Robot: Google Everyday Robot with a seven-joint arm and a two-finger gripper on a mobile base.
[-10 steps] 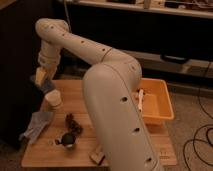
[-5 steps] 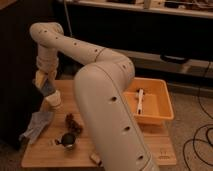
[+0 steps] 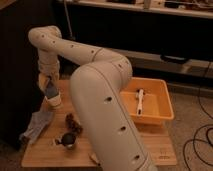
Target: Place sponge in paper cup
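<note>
The gripper (image 3: 50, 86) hangs at the far left of the wooden table, at the end of the big cream arm that fills the middle of the camera view. It is shut on the sponge (image 3: 51, 92), a small blue-grey block pointing down. Directly under the sponge stands the paper cup (image 3: 54, 102), white, upright, near the table's back left. The sponge's lower end is at the cup's rim; I cannot tell whether it is inside.
A grey-blue rag (image 3: 35, 125) lies at the left edge of the wooden table (image 3: 45, 156). A dark metal mug (image 3: 68, 141) and a brown lump (image 3: 73, 123) sit in front of the cup. An orange bin (image 3: 162, 116) holding a white tool (image 3: 140, 101) stands on the right.
The arm has swung left and its elbow has come closer to the camera. The gripper with the sponge has come down from above the cup to its rim.
</note>
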